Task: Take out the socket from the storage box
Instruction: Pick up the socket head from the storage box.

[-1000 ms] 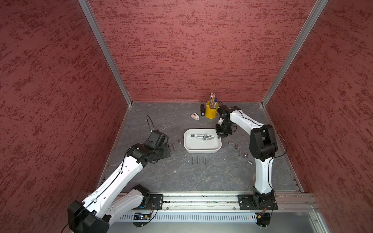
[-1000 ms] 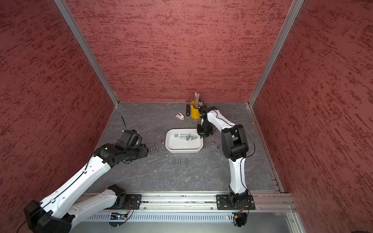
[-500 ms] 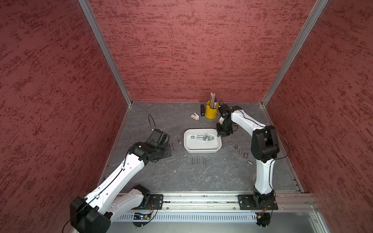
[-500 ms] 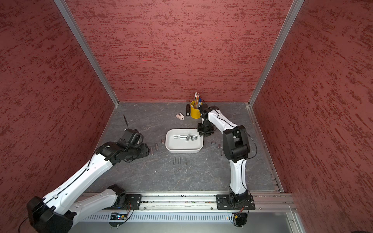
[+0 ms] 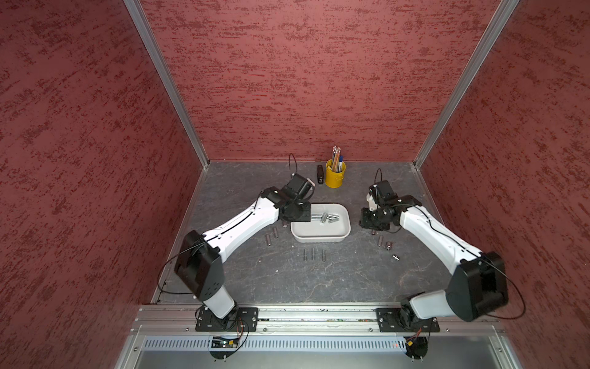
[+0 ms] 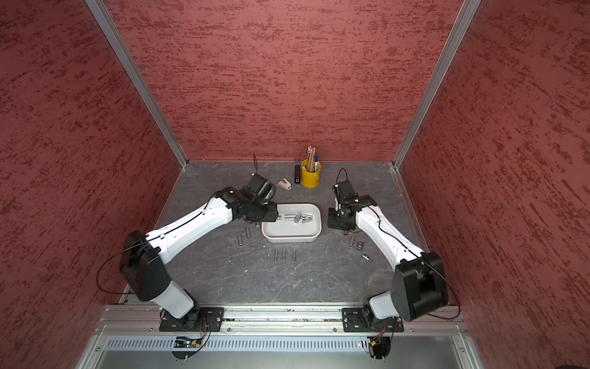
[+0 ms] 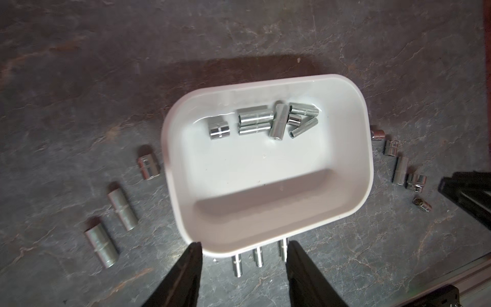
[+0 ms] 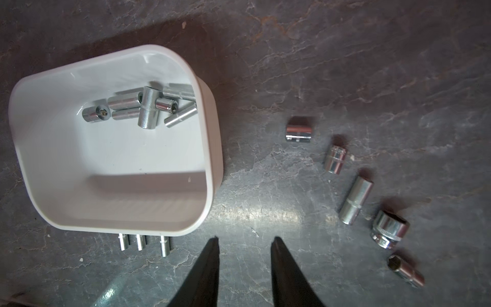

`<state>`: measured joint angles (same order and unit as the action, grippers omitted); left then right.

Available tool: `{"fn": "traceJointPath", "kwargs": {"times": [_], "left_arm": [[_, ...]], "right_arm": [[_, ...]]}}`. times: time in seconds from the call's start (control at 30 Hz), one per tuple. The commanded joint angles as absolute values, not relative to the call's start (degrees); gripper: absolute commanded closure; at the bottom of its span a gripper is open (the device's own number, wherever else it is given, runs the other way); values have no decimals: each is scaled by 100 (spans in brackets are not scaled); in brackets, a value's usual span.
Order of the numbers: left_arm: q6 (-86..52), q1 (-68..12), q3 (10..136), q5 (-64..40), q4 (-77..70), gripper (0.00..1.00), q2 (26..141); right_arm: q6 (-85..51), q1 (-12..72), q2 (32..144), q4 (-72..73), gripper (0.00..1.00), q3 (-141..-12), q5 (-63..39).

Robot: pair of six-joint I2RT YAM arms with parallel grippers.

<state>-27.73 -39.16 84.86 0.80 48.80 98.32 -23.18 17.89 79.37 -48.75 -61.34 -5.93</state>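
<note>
Storage box (image 7: 252,172): loose sockets (image 7: 122,206) flank three edges, open tabletop (image 7: 106,79) along fourth; white, chrome sockets (image 7: 255,118) heaped at one end; left hand (image 7: 243,242), right hand (image 8: 244,238) apart

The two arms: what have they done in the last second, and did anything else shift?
The left gripper swung from the open table to the left end of the storage box, jaws open. The right gripper backed off the box's far right corner toward the loose sockets, jaws apart and empty. The box, the sockets in it and the yellow cup stayed put.
</note>
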Motion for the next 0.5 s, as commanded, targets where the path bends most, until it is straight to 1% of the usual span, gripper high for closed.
{"fn": "traceJointPath", "kwargs": {"times": [0.0,0.13,0.2,0.4,0.47], "left_arm": [[-2493,-4001,9284,-70,4868,50,10706],[-2408,-4101,10388,-44,5180,54,11781],[-2391,-4161,10772,2,5271,56,12141],[-2348,-4232,11709,102,5656,64,12997],[-2333,-4237,11843,140,5745,65,13148]], "right_arm": [[-2411,1771,7452,-4281,64,-5680,-390],[-2314,1772,7269,-4262,65,-5310,-283],[-2286,1768,7307,-4245,65,-5216,-294],[-2263,1771,7396,-4142,66,-5111,-393],[-2251,1775,7421,-4148,66,-5132,-395]]}}
